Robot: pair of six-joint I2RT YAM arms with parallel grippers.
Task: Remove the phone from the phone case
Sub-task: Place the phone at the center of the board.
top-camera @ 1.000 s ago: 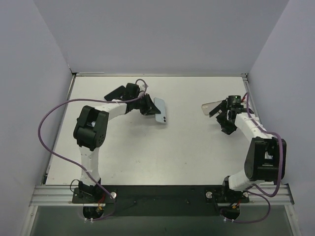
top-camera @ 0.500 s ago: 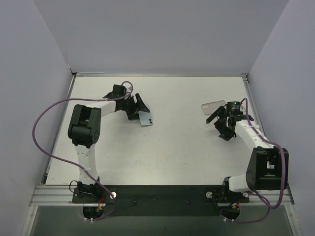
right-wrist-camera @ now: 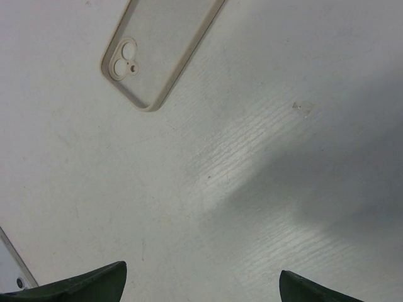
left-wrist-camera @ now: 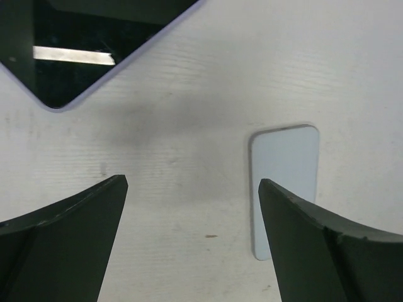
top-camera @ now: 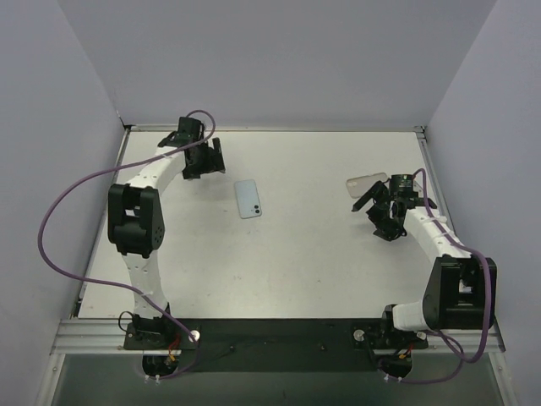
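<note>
The phone point(left-wrist-camera: 283, 182) back looks smooth and satiny, the case point(right-wrist-camera: 165, 44) clear glossy plastic, the white table point(right-wrist-camera: 264, 145) matt, faintly grained.

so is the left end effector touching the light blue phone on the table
Apart. The top external view shows bare white table between the left end effector and the light blue rectangular phone, which lies flat by itself.

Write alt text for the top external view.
A light blue phone lies flat on the table, apart from its clear case at the right. The left gripper is open near the far-left corner; the right gripper is open beside the case.
</note>
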